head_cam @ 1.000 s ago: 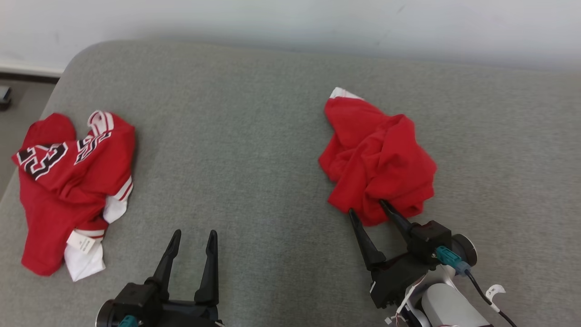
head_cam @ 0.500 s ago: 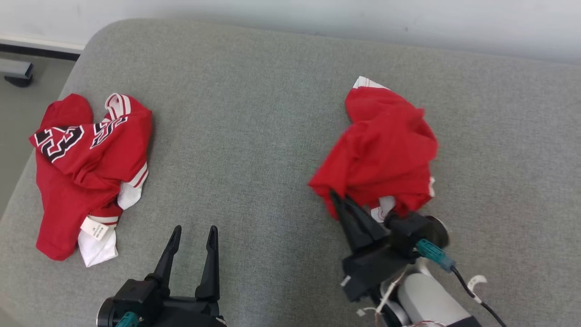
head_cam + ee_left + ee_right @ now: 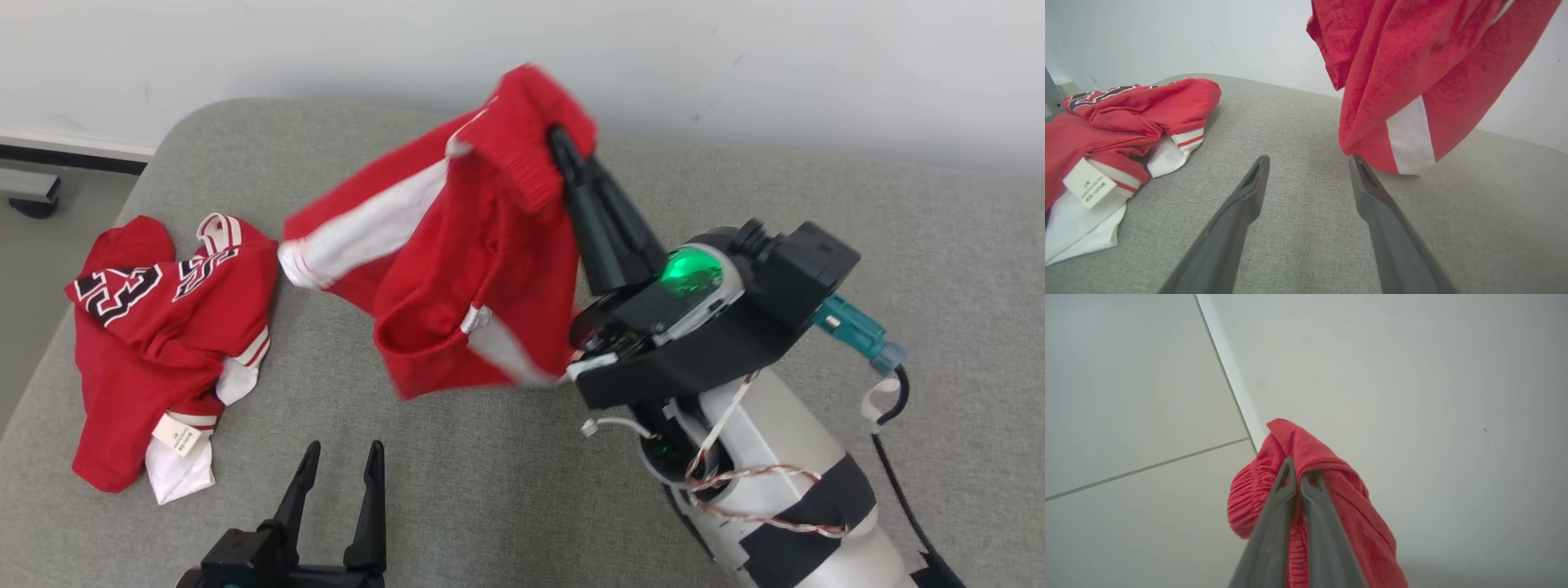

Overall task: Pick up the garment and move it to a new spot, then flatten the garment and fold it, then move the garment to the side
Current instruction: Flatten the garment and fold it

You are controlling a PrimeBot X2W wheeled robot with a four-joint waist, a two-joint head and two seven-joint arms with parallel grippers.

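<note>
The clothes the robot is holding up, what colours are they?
The held garment is red with a white stripe; the left wrist view shows it best.

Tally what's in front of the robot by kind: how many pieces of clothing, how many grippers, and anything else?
Clothing: 2, the striped red garment held aloft and the numbered jersey lying down
Grippers: 2, the right gripper shut on the garment, the left gripper open
Tables: 1, the grey cloth-covered table
Total: 5
</note>
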